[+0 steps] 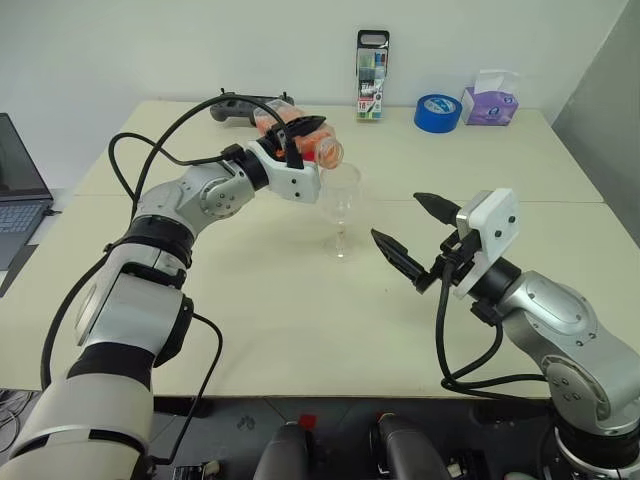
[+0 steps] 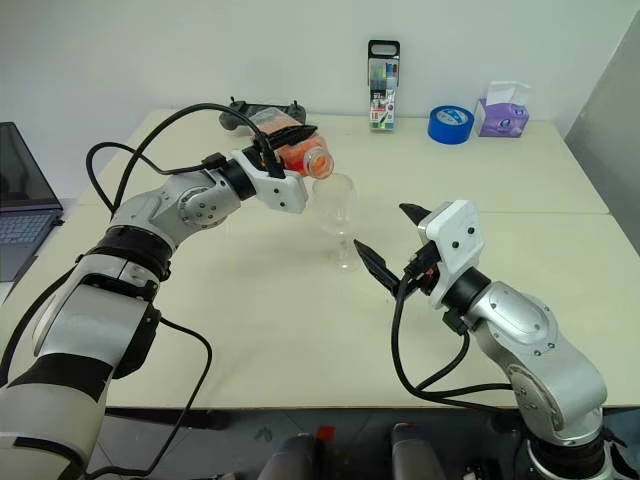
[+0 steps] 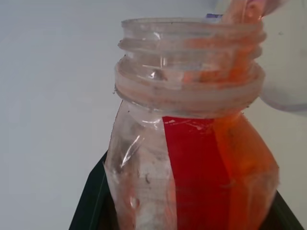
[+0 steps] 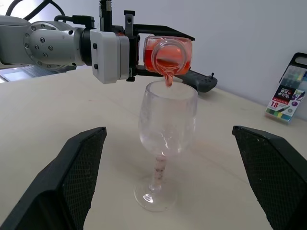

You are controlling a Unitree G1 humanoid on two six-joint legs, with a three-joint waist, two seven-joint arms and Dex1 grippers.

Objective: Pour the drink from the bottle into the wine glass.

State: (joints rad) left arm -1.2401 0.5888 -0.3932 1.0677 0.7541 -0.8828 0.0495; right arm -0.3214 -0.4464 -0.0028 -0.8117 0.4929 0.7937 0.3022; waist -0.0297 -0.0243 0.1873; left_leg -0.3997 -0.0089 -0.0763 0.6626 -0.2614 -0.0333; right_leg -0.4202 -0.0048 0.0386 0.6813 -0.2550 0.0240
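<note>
L gripper [image 4: 125, 45] clamps clear ribbed-neck plastic bottle [image 4: 168, 55], tipped, orange drink [image 4: 168, 79] spilling over rounded stemmed wine glass [image 4: 165, 139] mid-desk [image 1: 260, 330]; R gripper [image 1: 410, 232] fingers spread, empty.

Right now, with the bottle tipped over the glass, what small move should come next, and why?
Probably hold the tilt steady, or roll the bottle slightly further. Its open mouth sits over the glass rim, a thin stream of drink is just falling in, the bowl looks nearly empty, and much liquid remains in the bottle.
</note>
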